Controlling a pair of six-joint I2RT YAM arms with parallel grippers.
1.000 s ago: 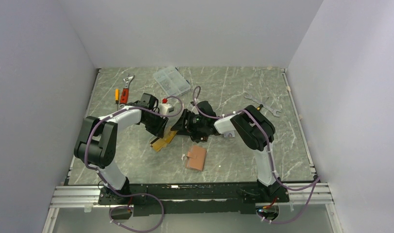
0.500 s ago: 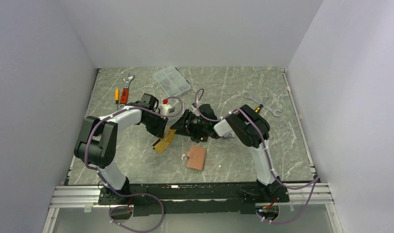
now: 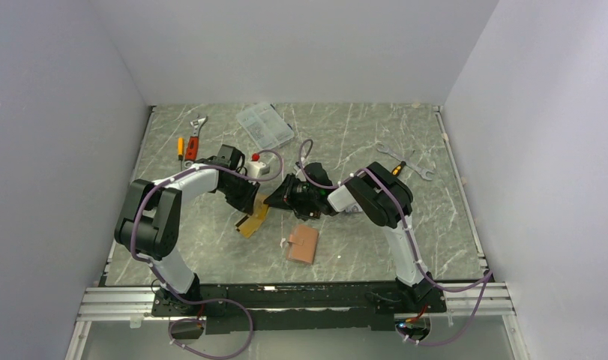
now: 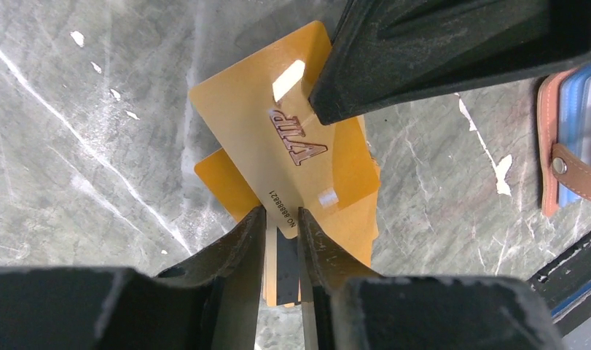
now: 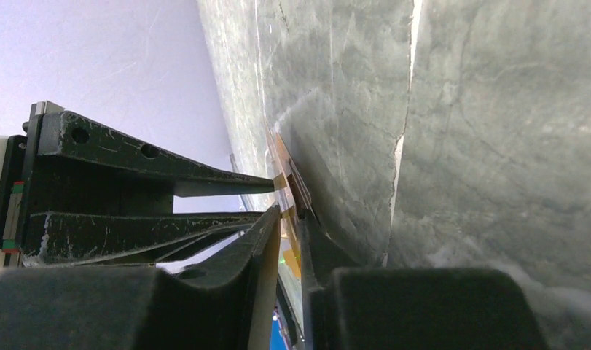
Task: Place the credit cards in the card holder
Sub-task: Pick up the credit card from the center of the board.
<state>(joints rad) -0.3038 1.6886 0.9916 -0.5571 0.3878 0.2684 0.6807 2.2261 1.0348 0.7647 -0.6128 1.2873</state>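
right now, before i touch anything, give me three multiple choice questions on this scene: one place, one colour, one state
1. Where is the card holder? A lying on the table, nearer the arm bases than the credit cards; B stacked on those cards; C held aloft.
2. What colour are the credit cards? A green; B orange-gold; C white.
3. The left gripper is: A open; B shut on the card holder; C shut on the credit cards.
1 A, top view shows it below them; 2 B, left wrist view; 3 A, its fingers stand slightly apart.
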